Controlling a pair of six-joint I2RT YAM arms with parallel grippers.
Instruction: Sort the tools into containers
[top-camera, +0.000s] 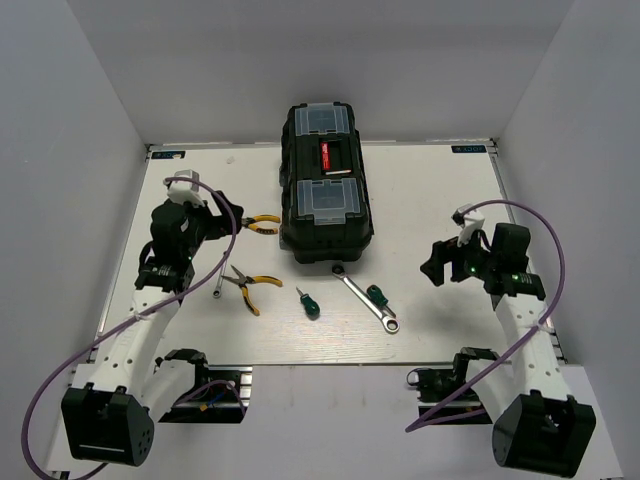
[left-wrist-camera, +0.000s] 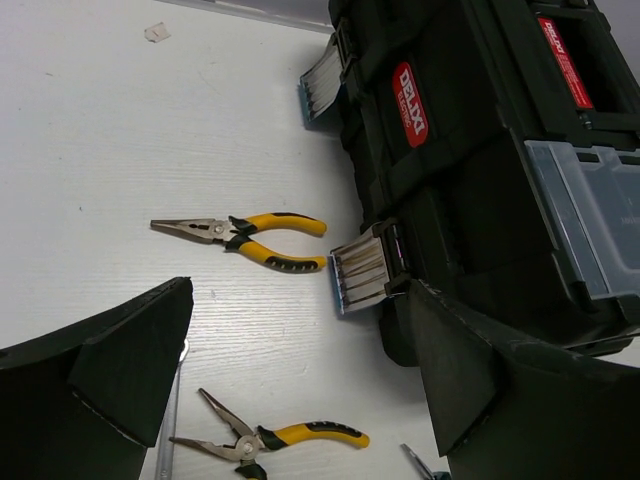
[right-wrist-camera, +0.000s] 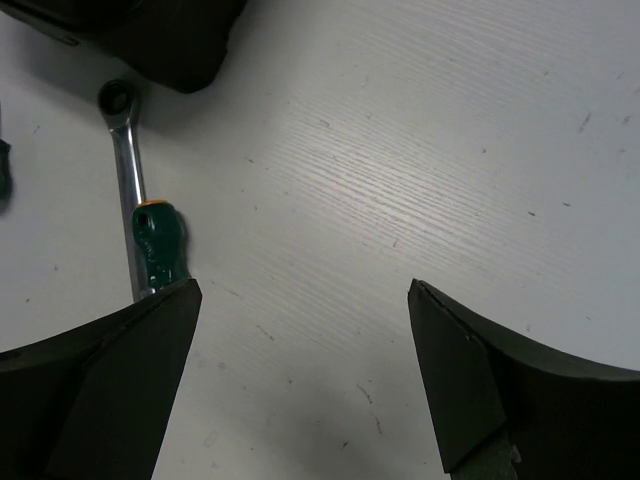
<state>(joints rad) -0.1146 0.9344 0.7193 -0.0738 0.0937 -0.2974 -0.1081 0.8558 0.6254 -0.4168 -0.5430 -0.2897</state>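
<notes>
Tools (top-camera: 308, 303), seen from above, are lying loose on the bench (top-camera: 440, 200) before the closed toolbox (top-camera: 325, 190); left gripper (left-wrist-camera: 300, 300) is gaping above stiff, light pliers (left-wrist-camera: 250, 240), best pinched at rubbery handles; right gripper (right-wrist-camera: 305, 290) is gaping beside the slick steel wrench (right-wrist-camera: 125, 170)

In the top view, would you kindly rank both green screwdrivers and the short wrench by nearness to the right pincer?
1. Green screwdriver by the long wrench, right.
2. Other green screwdriver, centre.
3. Short wrench, left.
</notes>
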